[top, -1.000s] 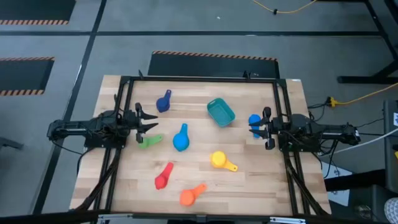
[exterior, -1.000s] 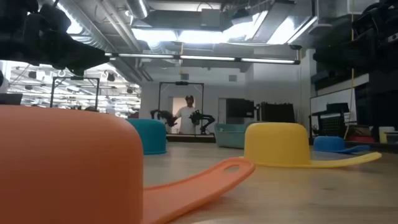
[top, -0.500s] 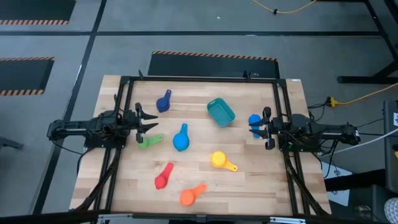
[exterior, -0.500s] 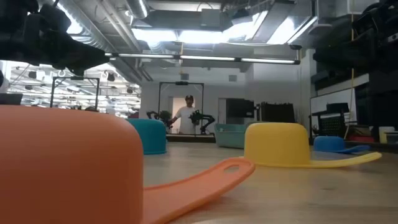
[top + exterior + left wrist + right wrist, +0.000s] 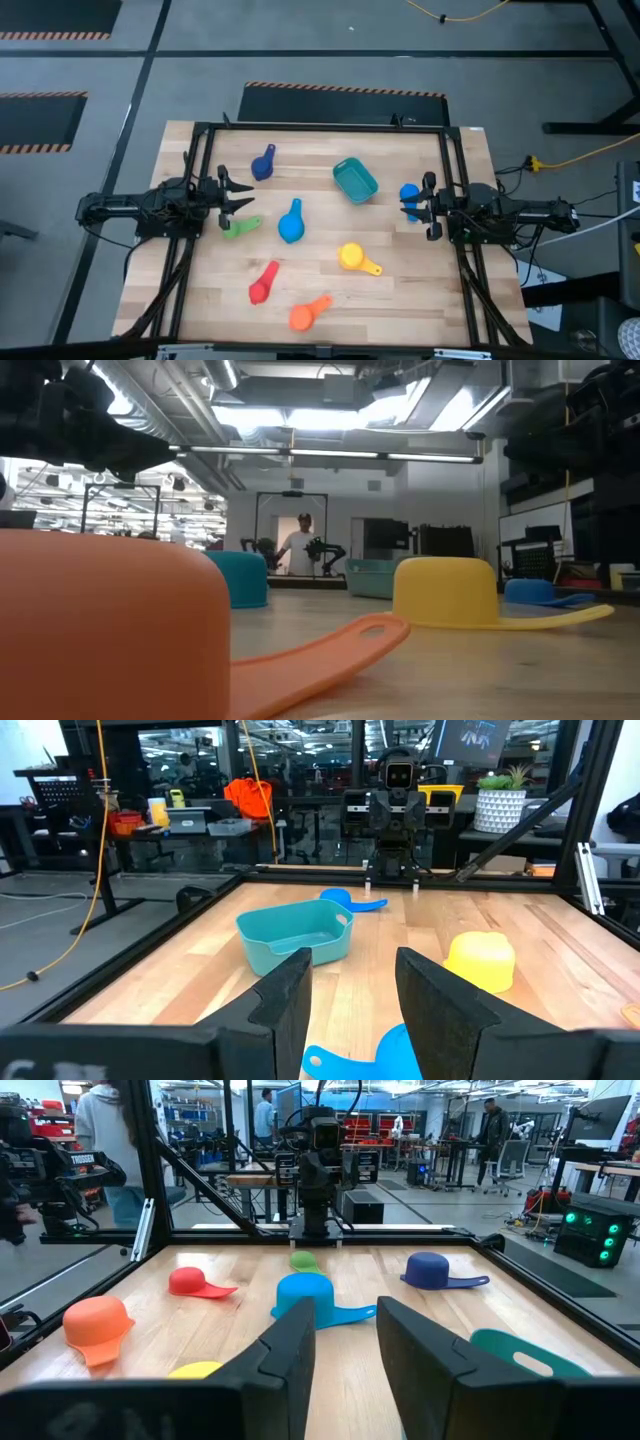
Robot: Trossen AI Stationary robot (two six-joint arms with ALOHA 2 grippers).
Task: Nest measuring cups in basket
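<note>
Teal basket (image 5: 355, 179) is sitting empty and skewed, right of the tabletop's centre. Cups are lying scattered bowl-down, none nested: dark blue (image 5: 263, 163) far-left, light blue (image 5: 291, 223) centre, green (image 5: 239, 227) left, yellow (image 5: 354, 258), red (image 5: 263, 284), orange (image 5: 305, 315) near edge, another blue (image 5: 409, 193) right of the basket.

Found almost nothing altered across the earlier pictures and this moment. Noticed only a slight change in the low view, far behind the bench, around the person (image 5: 301, 550) standing in the room: the dark shape just beside that figure looked a little different. Could not make out anything more of it at that range.
</note>
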